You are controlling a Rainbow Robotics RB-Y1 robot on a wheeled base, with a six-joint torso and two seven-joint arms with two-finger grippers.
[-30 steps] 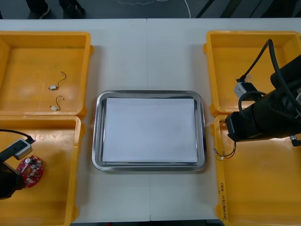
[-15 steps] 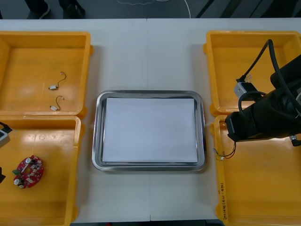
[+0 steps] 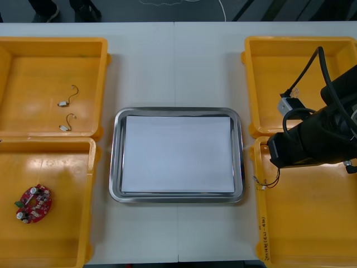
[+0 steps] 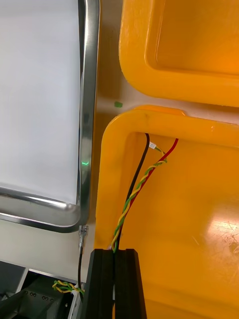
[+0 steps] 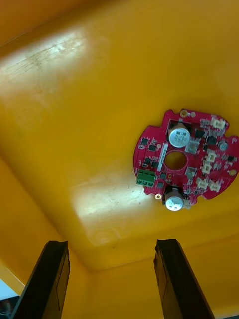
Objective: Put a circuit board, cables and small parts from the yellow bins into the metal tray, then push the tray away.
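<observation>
Your right gripper [image 4: 115, 259] pinched on red and yellow cable [image 4: 137, 194], corner of near-right yellow bin [image 4: 164, 124]. Lift straight up, clear wall, then cross to metal tray [image 4: 87, 99]. Left gripper [image 5: 107, 279] spread wide, left of circuit board [image 5: 184, 159].

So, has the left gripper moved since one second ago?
Yes. The left gripper has drawn leftward, off the circuit board, which stays put in the near left yellow bin.
</observation>
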